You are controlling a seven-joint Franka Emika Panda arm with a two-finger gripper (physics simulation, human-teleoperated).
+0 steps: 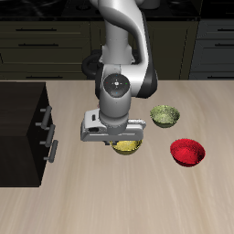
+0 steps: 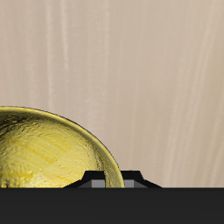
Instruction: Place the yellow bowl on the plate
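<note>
From the front camera I see my arm (image 1: 123, 55) reaching down over the middle of the frame, and the gripper (image 1: 122, 139) sits right over the yellow bowl (image 1: 127, 146), which peeks out just under the grey hand body, a little below the frame's centre. Only a sliver of that bowl shows there, so I cannot tell whether it rests on the table (image 1: 110, 201) or hangs just above it. In the wrist camera the yellow bowl (image 2: 44, 153) shows its mottled glossy inside and a curved rim, with bare wood grain beyond it. The fingers (image 2: 92, 181) show only as dark grey tips close against the rim; I cannot tell whether they are apart, together or pinching the rim. I count 2 other bowls: an olive-green bowl (image 1: 164, 115) right of centre, and a red bowl (image 1: 188, 152) lower right of it, both apart from the gripper. A dark cabinet (image 1: 23, 132) with handles fills the left side of the front view. I cannot make out the plate in either view.
</note>
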